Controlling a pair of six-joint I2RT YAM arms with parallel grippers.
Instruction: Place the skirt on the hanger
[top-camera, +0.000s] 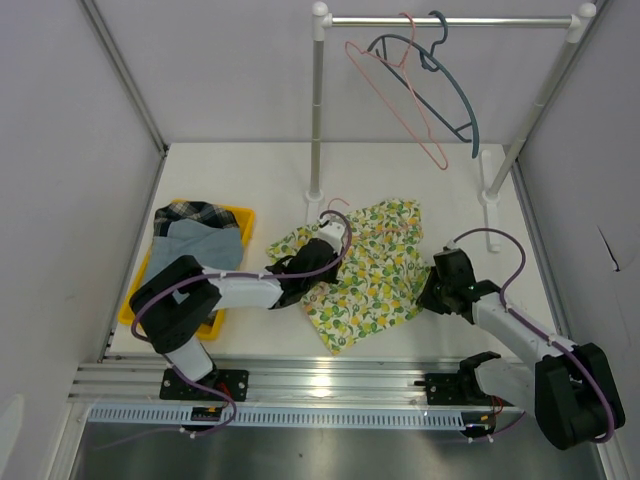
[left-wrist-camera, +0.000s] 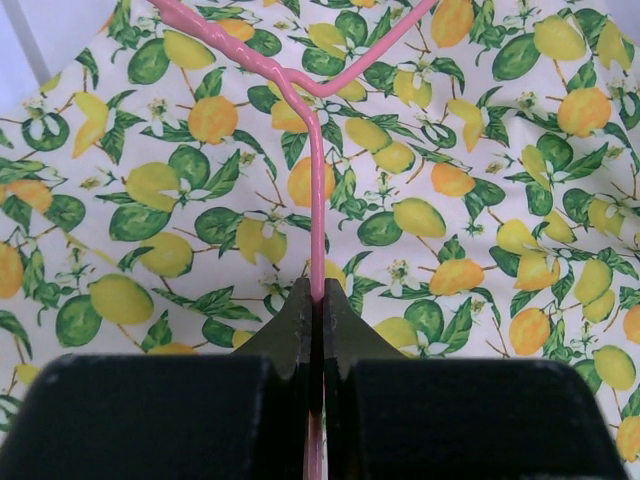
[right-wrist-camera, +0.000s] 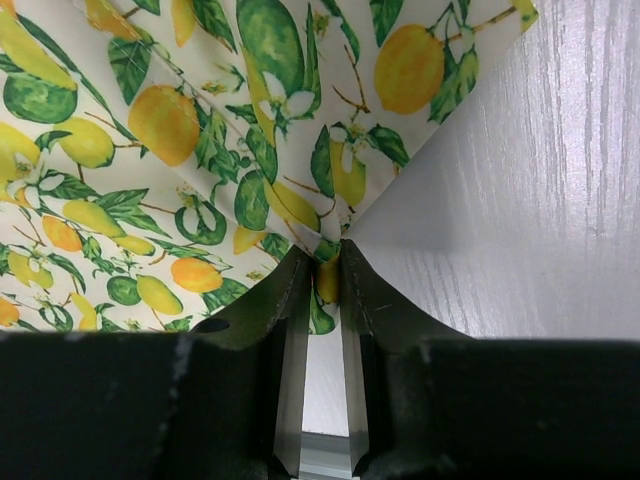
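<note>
Overhead, the skirt (top-camera: 370, 270) lies spread flat at the centre of the white table (top-camera: 250, 170), its lemon print facing up. The left gripper (top-camera: 322, 238) sits at the skirt's 10 o'clock corner, where the hook of the hanger (top-camera: 341, 204) pokes out past the cloth. The right gripper (top-camera: 432, 290) sits at the skirt's 3 o'clock edge. At 9 o'clock a yellow tray (top-camera: 240, 212) holds folded shirts (top-camera: 195, 235), and at 12 o'clock a rail (top-camera: 450, 20) carries a second pink hanger (top-camera: 400, 105) and a blue-grey hanger (top-camera: 455, 95). From the left wrist, the left gripper (left-wrist-camera: 317, 290) is clenched on one straight run of the pink wire, just below the twisted neck, with the wire lying over the printed cloth. From the right wrist, the right gripper (right-wrist-camera: 325, 262) is part open around a folded corner of the skirt, with bare table beside it at 3 o'clock. The cloth looks light and limp, so it will probably sag and slide unless it is held by a hem or the waistband. The wire looks thin, springy and slick, and is probably best gripped near the neck to keep it from twisting.
</note>
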